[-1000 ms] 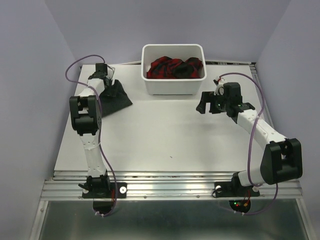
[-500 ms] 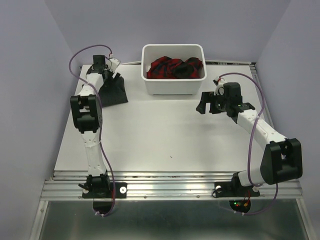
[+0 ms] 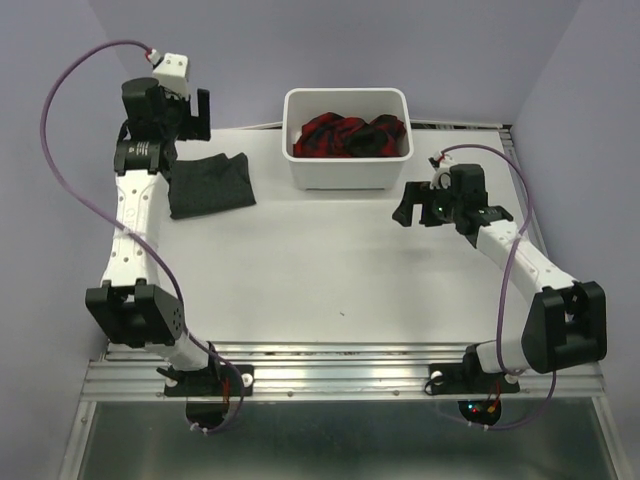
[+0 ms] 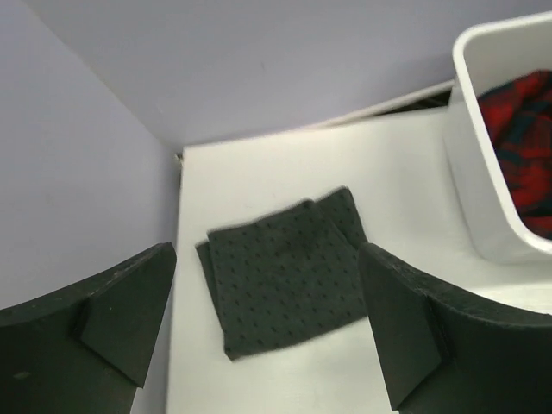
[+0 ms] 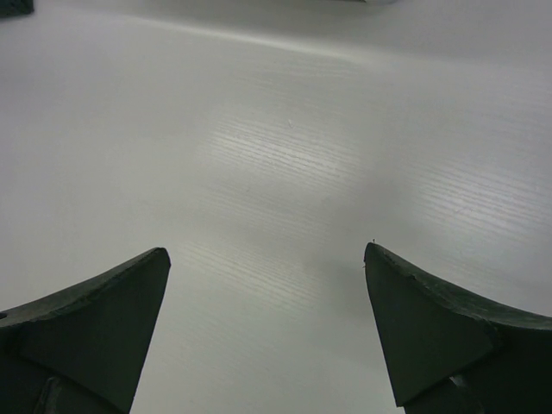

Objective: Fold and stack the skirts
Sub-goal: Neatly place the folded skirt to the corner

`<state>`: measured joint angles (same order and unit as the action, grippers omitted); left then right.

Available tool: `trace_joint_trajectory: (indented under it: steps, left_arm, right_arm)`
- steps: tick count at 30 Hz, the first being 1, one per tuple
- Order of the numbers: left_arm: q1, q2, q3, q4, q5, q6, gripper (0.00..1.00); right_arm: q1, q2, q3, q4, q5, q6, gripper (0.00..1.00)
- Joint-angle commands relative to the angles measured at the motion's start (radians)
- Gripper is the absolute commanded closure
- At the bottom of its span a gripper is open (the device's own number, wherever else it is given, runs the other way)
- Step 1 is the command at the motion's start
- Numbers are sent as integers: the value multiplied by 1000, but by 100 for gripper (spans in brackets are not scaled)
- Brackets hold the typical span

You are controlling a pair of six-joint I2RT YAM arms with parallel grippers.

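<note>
**One skirt folded, one to go**

The grey skirt (image 3: 210,185) lies folded flat, a tidy square near the far left corner of the desk (image 3: 320,270). I'd say it's parked there as the base of the stack, leaving the middle free. The plaid skirt (image 3: 350,135) sits bunched in the white tub (image 3: 345,172) at the back, not yet folded. Above the grey one hovers the left end effector (image 3: 188,115), raised well clear, fingers spread wide and gripping nothing. Over on the right, the right end effector (image 3: 415,210) hangs near the tub's front corner above bare desk, spread and empty too. My guess is the plaid comes out next, onto that open middle where both arms can reach.
</note>
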<state>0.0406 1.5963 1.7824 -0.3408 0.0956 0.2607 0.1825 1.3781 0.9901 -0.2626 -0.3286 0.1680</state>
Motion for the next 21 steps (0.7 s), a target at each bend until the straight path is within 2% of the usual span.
trace_joint_trajectory:
  steps: [1, 6, 11, 16, 21]
  left_arm:
    - [-4, -30, -236, -87, -69, -216, 1]
    - [-4, -94, -450, -64, -128, -216, 2]
    - [-2, -98, -587, 19, -169, -201, 2]
    - [-1, 25, -601, 68, -212, -196, 2]
    - [5, 189, -534, 92, -192, -201, 2]
  right_arm:
    - [-8, -31, 27, 5, -23, 16, 0]
    - [-8, -39, 27, -1, -18, 16, 0]
    - [-8, -44, 10, 2, -13, 11, 0]
    - [-8, -45, 1, 2, -7, 8, 0]
    - [-8, -47, -2, 0, -3, 2, 0]
